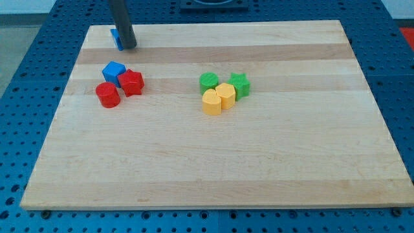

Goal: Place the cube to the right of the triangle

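Note:
My tip [128, 46] rests on the board near the view's top left. A small blue block [116, 39], partly hidden behind the rod, touches the tip's left side; it looks like the triangle, but its shape is hard to make out. The blue cube [114, 70] lies below the tip, about a block's width away from it. The cube touches a red star-like block [132, 83], and a red cylinder [108, 95] lies just below the cube.
A cluster sits at the board's middle: a green cylinder [208, 81], a green star [240, 85] and two yellow blocks [226, 95] [211, 102]. The wooden board [207, 168] lies on a blue perforated table.

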